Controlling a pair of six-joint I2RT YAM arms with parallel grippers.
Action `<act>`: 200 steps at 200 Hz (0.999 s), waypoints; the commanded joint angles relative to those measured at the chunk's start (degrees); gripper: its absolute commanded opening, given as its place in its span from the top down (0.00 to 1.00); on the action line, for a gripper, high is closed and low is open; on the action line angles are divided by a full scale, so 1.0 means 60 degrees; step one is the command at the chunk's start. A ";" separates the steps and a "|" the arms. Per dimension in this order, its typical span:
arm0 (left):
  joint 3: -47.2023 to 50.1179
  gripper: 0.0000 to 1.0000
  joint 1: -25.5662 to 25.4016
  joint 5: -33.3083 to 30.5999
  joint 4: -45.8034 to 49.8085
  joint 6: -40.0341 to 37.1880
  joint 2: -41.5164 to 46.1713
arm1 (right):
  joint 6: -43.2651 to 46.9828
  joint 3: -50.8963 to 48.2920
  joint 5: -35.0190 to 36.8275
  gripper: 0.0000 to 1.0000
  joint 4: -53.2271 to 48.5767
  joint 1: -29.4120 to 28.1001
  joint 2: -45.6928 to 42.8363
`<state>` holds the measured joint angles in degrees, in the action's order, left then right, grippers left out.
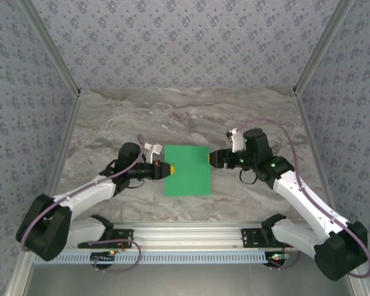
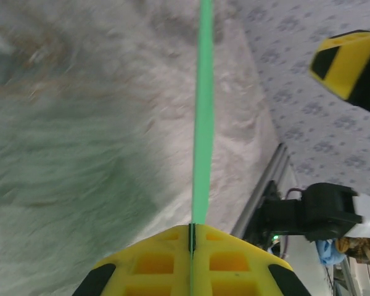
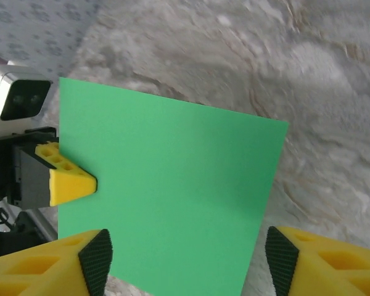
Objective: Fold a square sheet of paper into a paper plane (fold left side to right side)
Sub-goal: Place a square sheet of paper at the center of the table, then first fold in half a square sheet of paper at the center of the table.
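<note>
My top camera looks down from behind over the whole table. Both wrist cameras sit close, facing each other across the green paper.

There is 1 square sheet of paper, green. 2 arms: left arm, right arm. 2 grippers, the left gripper & right gripper, each w/ 2 yellow fingers, 4 altog. 1 marble table. 3 walls.
</note>
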<state>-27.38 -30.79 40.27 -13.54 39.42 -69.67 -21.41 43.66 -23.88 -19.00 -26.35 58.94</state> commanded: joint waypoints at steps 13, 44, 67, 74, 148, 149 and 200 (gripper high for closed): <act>0.0092 1.00 -0.0061 -0.0653 0.0434 -0.0396 -0.1081 | -0.1414 -0.1133 -0.0071 0.48 0.1830 -0.0196 0.0913; -0.0520 1.00 -0.0067 -0.1319 0.1955 -0.1094 -0.1499 | -0.2019 -0.1487 -0.0141 0.74 0.2958 -0.0616 0.2149; -0.0862 1.00 -0.0060 -0.1347 0.2446 -0.1359 -0.1491 | -0.2177 -0.1482 -0.0034 0.78 0.3447 -0.0950 0.2995; -0.0921 1.00 -0.0056 -0.1376 0.2553 -0.1401 -0.1499 | -0.2270 -0.1451 -0.0030 0.79 0.3596 -0.1009 0.3288; -0.0919 0.85 -0.0059 -0.0870 0.1878 -0.0651 -0.1249 | -0.2372 -0.0896 0.0241 0.80 0.3361 -0.1398 0.5424; -0.0917 0.84 -0.0064 -0.0846 0.1862 -0.0644 -0.1235 | -0.2368 -0.0893 0.0250 0.80 0.3345 -0.1404 0.5440; -0.1039 0.50 -0.0080 0.0016 0.0796 0.0265 -0.0622 | -0.2280 -0.0939 0.0837 0.80 0.2644 -0.1488 0.5691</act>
<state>-32.05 -30.83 36.21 -4.14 38.33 -75.68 -35.03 37.82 -22.48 1.39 -34.83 91.50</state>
